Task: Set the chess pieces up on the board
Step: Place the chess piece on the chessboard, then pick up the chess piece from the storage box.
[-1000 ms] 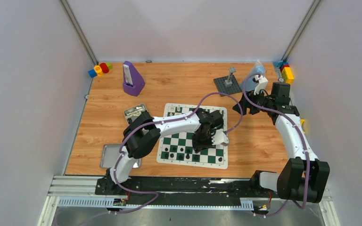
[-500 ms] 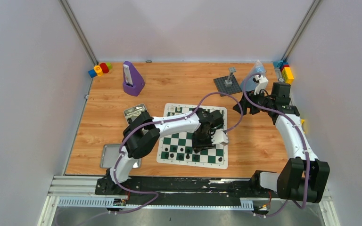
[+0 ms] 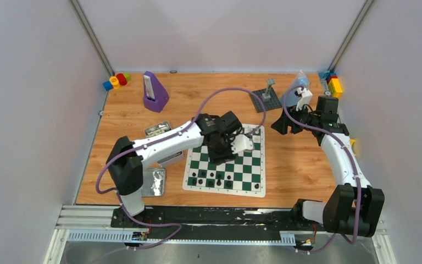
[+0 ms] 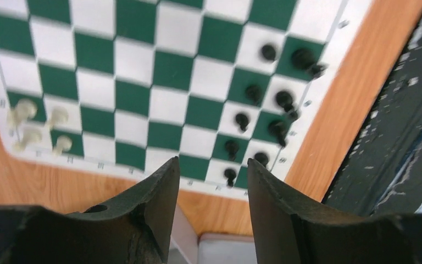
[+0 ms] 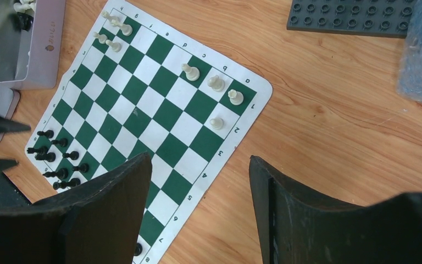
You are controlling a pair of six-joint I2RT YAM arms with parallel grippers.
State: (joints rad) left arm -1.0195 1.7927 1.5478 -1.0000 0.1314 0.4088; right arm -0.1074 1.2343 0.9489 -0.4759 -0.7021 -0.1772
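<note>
The green and white board (image 3: 247, 165) lies mid-table. Several black chess pieces (image 3: 211, 177) stand along its near edge, with one alone at the near right corner (image 3: 258, 187). My left gripper (image 3: 218, 151) hovers over the board's middle, open and empty. In the left wrist view, the left gripper (image 4: 213, 170) is above the board, with black pieces (image 4: 277, 102) to the right and white pieces (image 4: 33, 126) to the left. My right gripper (image 3: 279, 126) is open and empty beside the board's far right corner. The right wrist view shows the right gripper (image 5: 200, 181), white pieces (image 5: 215, 82) and black pieces (image 5: 60, 159).
An open tin (image 3: 156, 130) holding more pieces (image 5: 19, 14) sits left of the board, and its lid (image 3: 155, 182) lies near the front. A purple object (image 3: 155, 92), a grey baseplate (image 3: 265, 99), a clear bag (image 3: 299, 82) and coloured blocks (image 3: 115, 81) line the back.
My left arm has swung from the board's near part to its middle, towards the tin. The right arm has not moved.
</note>
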